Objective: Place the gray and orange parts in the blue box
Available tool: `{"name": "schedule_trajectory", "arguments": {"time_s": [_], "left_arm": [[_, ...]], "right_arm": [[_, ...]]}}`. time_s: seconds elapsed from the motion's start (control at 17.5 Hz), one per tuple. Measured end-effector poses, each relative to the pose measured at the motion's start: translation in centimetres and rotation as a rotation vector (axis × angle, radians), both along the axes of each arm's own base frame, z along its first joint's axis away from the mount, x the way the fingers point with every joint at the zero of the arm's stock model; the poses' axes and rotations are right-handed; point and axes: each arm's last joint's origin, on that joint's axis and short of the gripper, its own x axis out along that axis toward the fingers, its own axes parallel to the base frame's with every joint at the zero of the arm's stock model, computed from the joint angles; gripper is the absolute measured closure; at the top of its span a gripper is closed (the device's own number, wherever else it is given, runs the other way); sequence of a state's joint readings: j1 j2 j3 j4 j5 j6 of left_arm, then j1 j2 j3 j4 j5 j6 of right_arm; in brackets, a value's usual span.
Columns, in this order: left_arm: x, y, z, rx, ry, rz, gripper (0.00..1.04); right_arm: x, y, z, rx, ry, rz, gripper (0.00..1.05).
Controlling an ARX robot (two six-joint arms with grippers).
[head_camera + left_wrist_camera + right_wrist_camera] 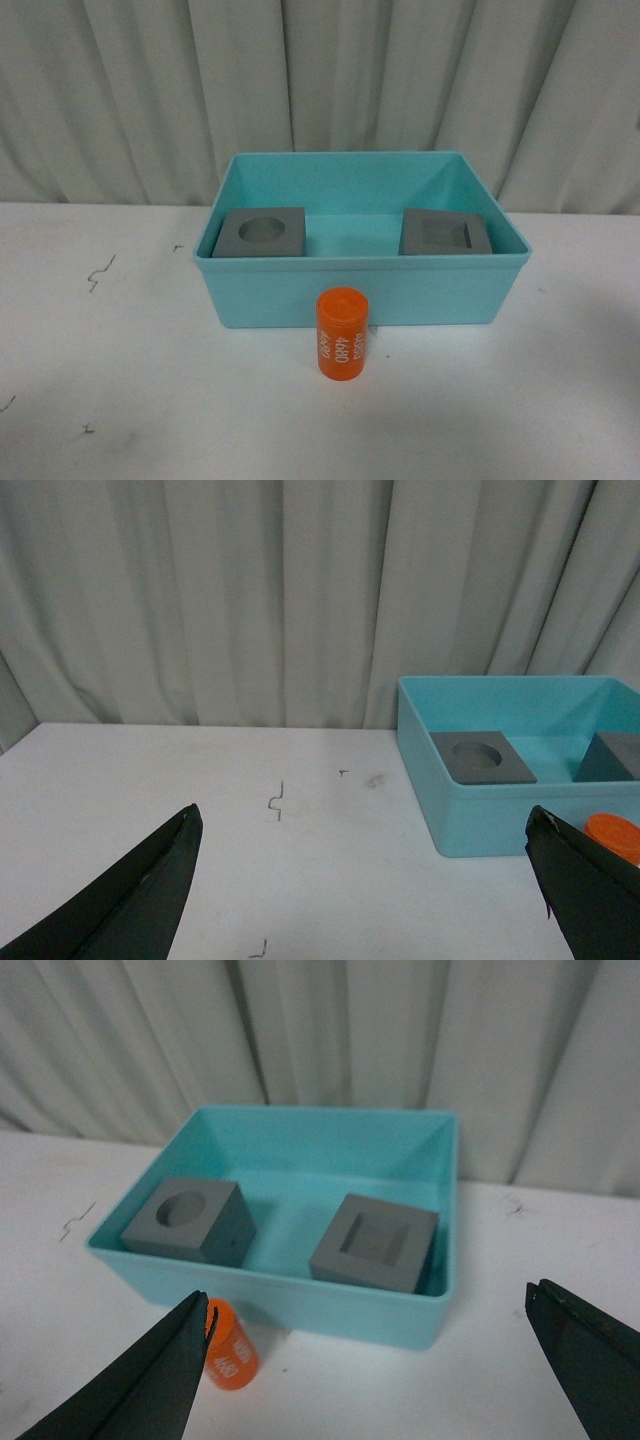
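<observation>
Left gripper (362,818), right gripper (365,1295): wide apart, empty. Round-hole cube (262,232), square-hole cube (445,235) sit in box (430,292); cylinder (342,335) stands at its 6 o'clock.

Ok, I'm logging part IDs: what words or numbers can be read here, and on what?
Orange cylinder: two rows of white digits running along its side, with "4680" readable in the overhead view.
Gray cubes: no text.
Blue box: no text.
Table: only dark scuff marks, no writing.
</observation>
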State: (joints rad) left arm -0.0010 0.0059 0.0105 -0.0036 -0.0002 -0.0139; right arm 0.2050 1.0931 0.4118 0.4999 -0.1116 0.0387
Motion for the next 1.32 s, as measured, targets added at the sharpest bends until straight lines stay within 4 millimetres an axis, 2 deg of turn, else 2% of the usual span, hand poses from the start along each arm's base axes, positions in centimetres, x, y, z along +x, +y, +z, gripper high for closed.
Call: {"name": "schedule_trajectory", "arguments": {"time_s": [0.17, 0.29, 0.34, 0.52, 0.74, 0.86, 1.03, 1.32], "left_arm": [[0.0, 0.0, 0.0, 0.000, 0.000, 0.000, 0.07], [0.0, 0.0, 0.0, 0.000, 0.000, 0.000, 0.07], [0.0, 0.0, 0.0, 0.000, 0.000, 0.000, 0.07], [0.0, 0.0, 0.0, 0.000, 0.000, 0.000, 0.07], [0.0, 0.0, 0.0, 0.000, 0.000, 0.000, 0.07], [0.0, 0.0, 0.0, 0.000, 0.000, 0.000, 0.07], [0.0, 0.0, 0.0, 0.000, 0.000, 0.000, 0.07], [0.0, 0.0, 0.0, 0.000, 0.000, 0.000, 0.07]], "right_arm": [[6.9, 3.7, -0.4, 0.050, 0.277, 0.102, 0.06], [9.9, 5.9, -0.8, 0.060, 0.426, 0.136, 0.06], [10.6, 6.9, -1.5, 0.051, 0.500, 0.152, 0.06], [10.6, 9.1, -5.0, 0.018, 0.721, 0.195, 0.06], [11.1, 9.9, -7.6, -0.003, 0.773, 0.183, 0.06], [11.9, 10.2, -8.1, -0.015, 0.776, 0.177, 0.06], [13.7, 11.1, -7.4, -0.013, 0.751, 0.206, 0.06], [14.7, 12.7, -8.5, -0.074, 0.830, 0.241, 0.06]]}}
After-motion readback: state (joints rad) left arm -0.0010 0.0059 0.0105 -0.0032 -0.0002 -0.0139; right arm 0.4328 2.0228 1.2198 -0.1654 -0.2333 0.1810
